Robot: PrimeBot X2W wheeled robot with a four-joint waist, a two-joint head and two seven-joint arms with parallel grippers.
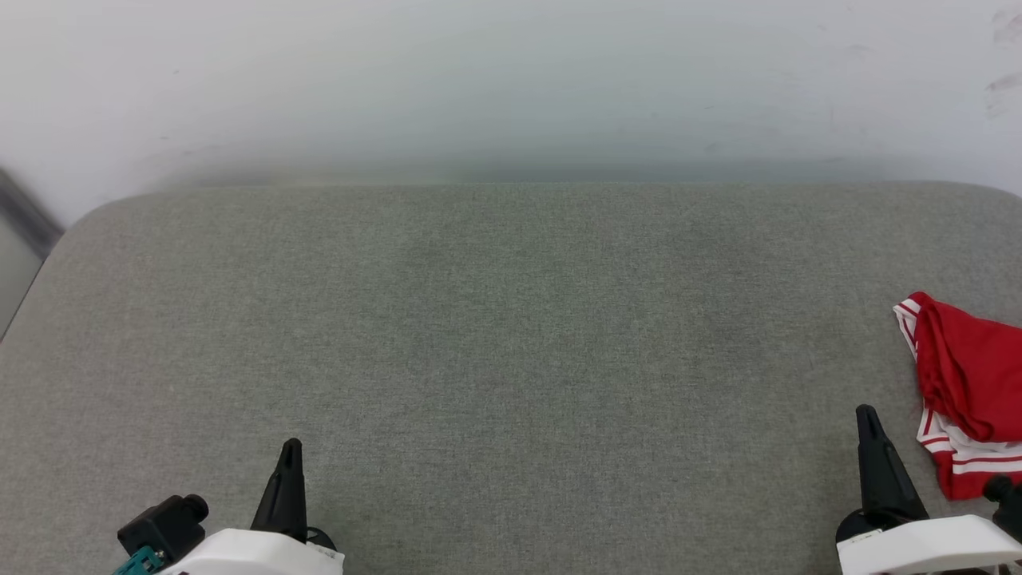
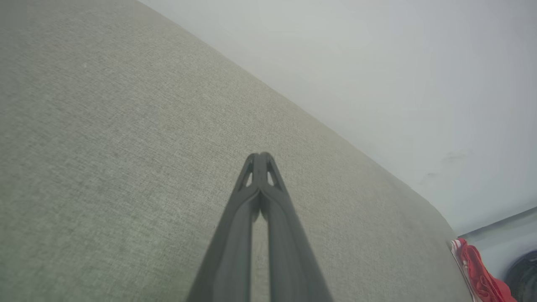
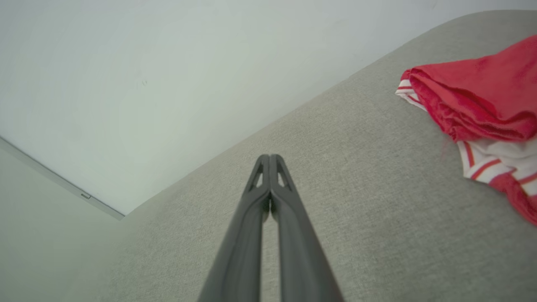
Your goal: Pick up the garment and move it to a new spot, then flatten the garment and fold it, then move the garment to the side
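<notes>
I judge the red jersey-style garment (image 1: 966,391), with its white sleeves and red-and-white striped trim, to be light, soft and limp: it will sag and drape from wherever I pinch it, and the smooth knit may slip out of a shallow grip. It lies roughly folded in a layered stack, so a single layer is hard to isolate. My best bet is the folded red ridge on top, or the thicker striped hem at the near edge, where the fabric is doubled and gives the fingers something to bite on. Any lettering is hidden in the folds.

The garment sits at the far right of the grey woven-fabric surface (image 1: 495,335), running out of the head view at the right edge. The surface looks more like an upholstered cushion than a desk, and a pale wall (image 1: 511,80) stands behind it.

My right end effector (image 1: 866,415) hovers just beside the stack, to its left and slightly nearer me, not touching it; its two dark fingers are pressed together and empty. In the right wrist view the cloth lies ahead and off to the right of the fingertips. My left end effector (image 1: 291,447) is well apart from the garment, across the surface, fingers likewise pressed together and holding nothing.
</notes>
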